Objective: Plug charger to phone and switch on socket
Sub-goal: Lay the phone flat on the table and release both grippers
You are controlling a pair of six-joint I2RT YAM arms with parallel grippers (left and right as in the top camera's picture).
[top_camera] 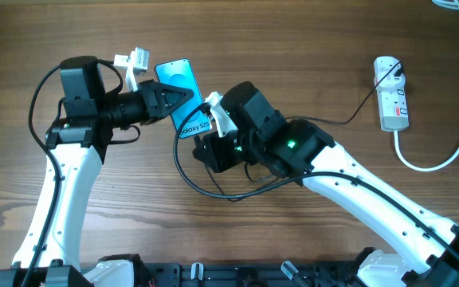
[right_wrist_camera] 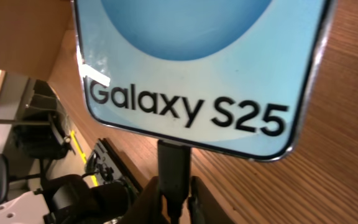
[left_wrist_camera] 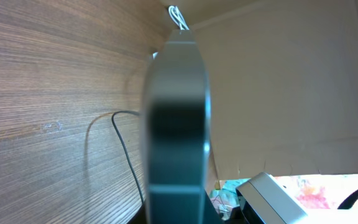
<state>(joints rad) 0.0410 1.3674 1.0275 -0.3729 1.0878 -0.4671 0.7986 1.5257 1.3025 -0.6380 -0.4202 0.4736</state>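
Note:
The phone (top_camera: 177,80), teal-blue screen with "Galaxy S25" text, is held off the table, tilted. My left gripper (top_camera: 168,101) is shut on its side; the left wrist view shows the phone edge-on (left_wrist_camera: 176,124). My right gripper (right_wrist_camera: 174,200) is shut on the charger's dark connector (right_wrist_camera: 174,163), whose tip meets the phone's bottom edge (right_wrist_camera: 185,74). Whether it is fully seated I cannot tell. The thin black charger cable (top_camera: 355,112) runs to the white socket (top_camera: 391,96) at the far right, where a black plug sits.
The socket's thick white cord (top_camera: 437,163) loops along the right edge. Slack black cable (top_camera: 202,185) lies on the wood below the right gripper. A white clip-like part (top_camera: 134,60) sits beside the left arm.

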